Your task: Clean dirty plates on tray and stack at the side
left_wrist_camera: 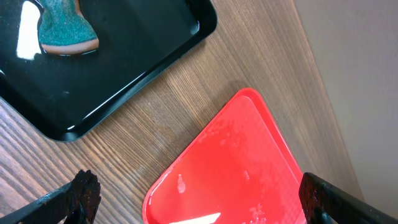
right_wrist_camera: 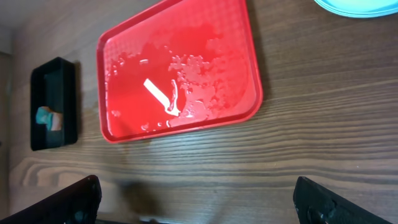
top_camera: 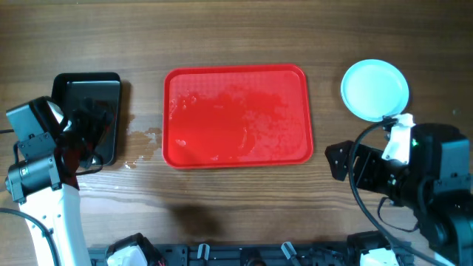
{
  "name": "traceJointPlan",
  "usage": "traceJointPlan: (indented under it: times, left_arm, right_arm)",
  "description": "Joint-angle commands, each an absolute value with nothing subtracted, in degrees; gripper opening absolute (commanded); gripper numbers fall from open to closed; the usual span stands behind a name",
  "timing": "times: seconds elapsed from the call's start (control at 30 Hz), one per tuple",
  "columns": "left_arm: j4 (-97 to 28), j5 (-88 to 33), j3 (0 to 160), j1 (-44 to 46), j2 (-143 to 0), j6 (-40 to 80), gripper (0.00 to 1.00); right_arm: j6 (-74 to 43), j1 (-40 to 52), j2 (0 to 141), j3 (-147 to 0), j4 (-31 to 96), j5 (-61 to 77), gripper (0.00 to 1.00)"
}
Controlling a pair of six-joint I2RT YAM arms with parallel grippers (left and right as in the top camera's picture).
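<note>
We see the plates (top_camera: 374,90) from above as a single pale mint-white disc, so we cannot tell how many lie stacked there. The right wrist view cuts them down to a sliver at its top edge. The right arm (top_camera: 414,166) overlaps their lower rim in the overhead view, and we cannot tell whether it touches them. The left arm (top_camera: 44,159) hides part of the black tray (top_camera: 89,92). The sponge (left_wrist_camera: 62,31) in that tray is cut off at the top of the left wrist view (teal, with an orange-brown edge).

Small puddles (top_camera: 144,137) sit on the wooden table (top_camera: 236,214) between the black tray and the red tray (top_camera: 236,72).

The left gripper (left_wrist_camera: 199,202) hangs over the black tray with its fingers spread wide and nothing between them. The right gripper (right_wrist_camera: 199,202) is likewise spread wide over bare table, holding nothing.

The plates rest on the table just beyond the red tray's far right corner, apart from it, and the visible face looks clean and faintly bluish. The red tray lies mid-table, wet with streaks and droplets.
</note>
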State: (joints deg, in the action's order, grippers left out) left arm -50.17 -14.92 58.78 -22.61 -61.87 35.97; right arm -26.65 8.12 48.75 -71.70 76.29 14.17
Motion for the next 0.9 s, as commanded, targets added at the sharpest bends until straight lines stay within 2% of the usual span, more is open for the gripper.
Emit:
traceJointPlan:
  times: [0.0,0.17,0.33,0.57,0.87]
  left_arm:
    - [-50.2,-15.6,59.5,-22.6,-61.6,36.5,1.0]
    - [-50.2,-15.6,59.5,-22.6,-61.6,36.5,1.0]
    - [-50.2,-15.6,59.5,-22.6,-61.6,36.5,1.0]
    - [-50.2,-15.6,59.5,-22.6,-61.6,36.5,1.0]
    - [-50.2,-15.6,59.5,-22.6,-61.6,36.5,1.0]
  right_arm:
    - [-27.0,8.5,48.4,-71.5,75.7,11.0,1.0]
    - [-27.0,8.5,41.2,-69.2,69.1,7.0,1.0]
    - [-25.6,8.5,24.8,-55.8,52.5,6.8,1.0]
    - [-26.2,8.3,12.3,-43.1,51.8,4.2,1.0]
    - [-27.0,6.8,1.3,-18.0,18.4,6.6,1.0]
